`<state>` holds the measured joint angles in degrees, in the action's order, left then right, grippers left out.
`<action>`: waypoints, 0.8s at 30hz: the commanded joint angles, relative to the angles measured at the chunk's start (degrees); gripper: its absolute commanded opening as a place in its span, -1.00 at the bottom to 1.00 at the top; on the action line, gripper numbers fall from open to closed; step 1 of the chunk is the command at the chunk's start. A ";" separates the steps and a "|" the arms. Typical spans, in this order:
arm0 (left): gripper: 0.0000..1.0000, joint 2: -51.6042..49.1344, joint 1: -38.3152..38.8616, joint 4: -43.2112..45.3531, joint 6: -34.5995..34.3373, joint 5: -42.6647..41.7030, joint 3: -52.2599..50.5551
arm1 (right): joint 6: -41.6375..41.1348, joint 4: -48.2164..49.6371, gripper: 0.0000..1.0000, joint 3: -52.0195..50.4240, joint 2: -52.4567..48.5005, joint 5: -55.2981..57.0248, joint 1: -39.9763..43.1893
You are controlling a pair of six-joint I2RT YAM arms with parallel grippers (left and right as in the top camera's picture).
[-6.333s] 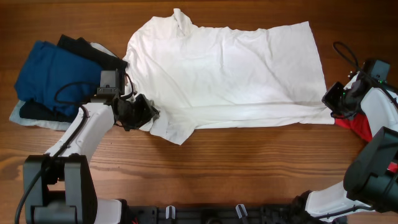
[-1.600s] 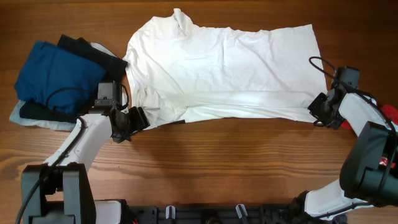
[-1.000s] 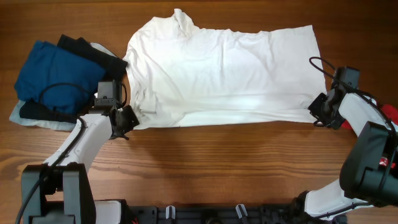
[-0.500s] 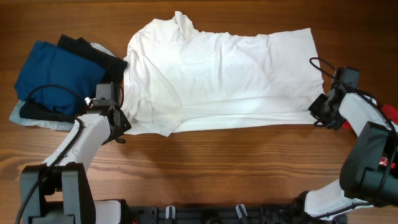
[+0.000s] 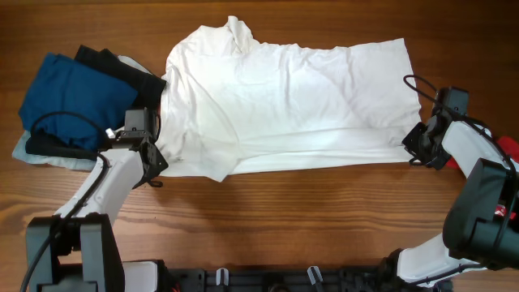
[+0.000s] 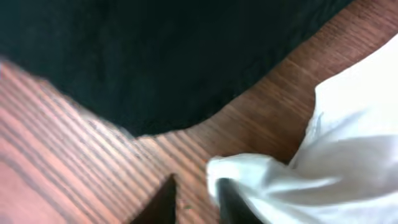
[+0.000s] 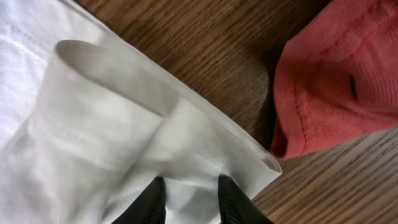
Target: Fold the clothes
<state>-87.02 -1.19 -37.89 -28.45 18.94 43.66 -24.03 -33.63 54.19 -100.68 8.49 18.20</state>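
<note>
The clothes here are chiefly a large white T-shirt (image 5: pixel 284 89) lying flat across the table's far half, its lower part folded up. My left gripper (image 5: pixel 156 161) sits at the shirt's lower left edge. In the left wrist view this gripper (image 6: pixel 196 185) stands slightly open with bare wood between the fingers, and white cloth (image 6: pixel 348 143) lies beneath the right finger. My right gripper (image 5: pixel 412 150) is at the shirt's lower right corner. Its wrist view shows that gripper (image 7: pixel 191 183) part open around the doubled white hem (image 7: pixel 93 112).
A pile of blue (image 5: pixel 69 93) and black (image 5: pixel 122 69) garments lies at the left, its black cloth (image 6: pixel 155 56) just beyond my left fingers. A red garment (image 5: pixel 508 150) lies at the right edge, close to the shirt corner (image 7: pixel 342 81). Bare wood runs along the front.
My left gripper slid a little left along the shirt's lower edge and its jaws are less wide open than before. The shirt's lower left corner now sags forward. The right arm came down a little and its jaws opened.
</note>
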 commanded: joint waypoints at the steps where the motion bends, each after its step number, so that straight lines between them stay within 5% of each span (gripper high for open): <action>1: -0.35 5.88 -0.52 -1.64 -0.74 -2.75 2.71 | -0.11 -2.21 -0.44 -3.21 -3.08 5.18 1.38; 8: -0.14 16.98 2.12 -0.92 -0.26 -22.69 4.24 | -0.11 -1.99 -0.44 -3.21 -3.08 4.55 1.38; 13: -0.16 12.39 15.10 1.77 11.10 -22.51 4.22 | -0.11 -1.95 -0.44 -3.21 -3.08 3.30 1.36; 24: -0.17 -7.19 31.08 15.30 11.78 -22.53 4.24 | 0.00 -1.77 -0.43 -3.21 -3.08 3.02 1.36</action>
<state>-90.02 27.22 -25.32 -18.06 -3.01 47.44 -24.03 -33.58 54.19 -100.68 8.38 18.31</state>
